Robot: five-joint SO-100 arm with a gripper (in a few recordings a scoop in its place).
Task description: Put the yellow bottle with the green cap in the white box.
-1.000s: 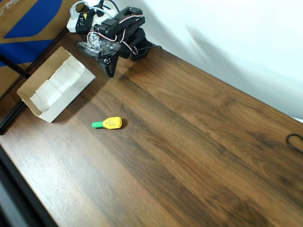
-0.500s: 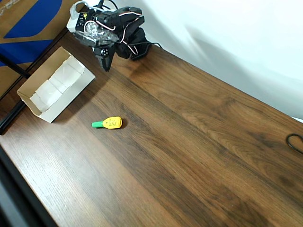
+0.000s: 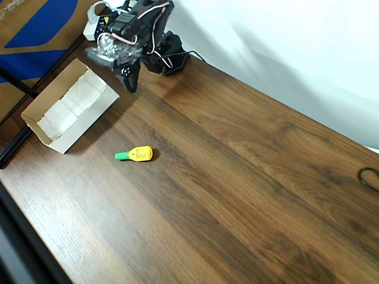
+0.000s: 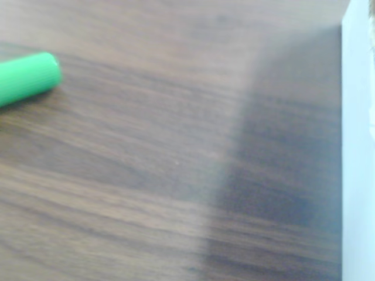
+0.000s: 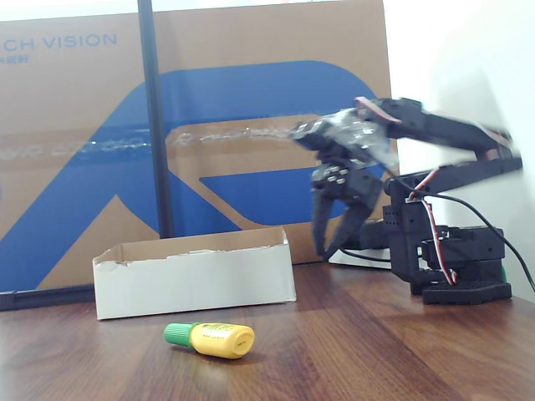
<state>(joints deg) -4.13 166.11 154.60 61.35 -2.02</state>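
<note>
The yellow bottle with the green cap [image 3: 136, 154] lies on its side on the wooden table, cap pointing left; in the fixed view it lies in front of the box [image 5: 211, 339]. Its green cap [image 4: 26, 79] shows at the left of the wrist view. The white box [image 3: 70, 106] stands open-topped at the table's left, seen also in the fixed view [image 5: 196, 280], and its white side is at the right edge of the wrist view [image 4: 358, 146]. My gripper [image 3: 129, 84] hangs above the table behind the box's far end [image 5: 328, 252], fingers drawn together, holding nothing.
A blue-and-brown cardboard sheet [image 5: 251, 125] stands behind the table, with a black pole [image 5: 156, 117] in front of it. The arm's base [image 5: 456, 259] sits at the back corner. A black cable [image 3: 370, 177] lies at the right edge.
The arm has risen, and the gripper has shifted slightly left and toward the back of the table. Bottle and box have not moved.
</note>
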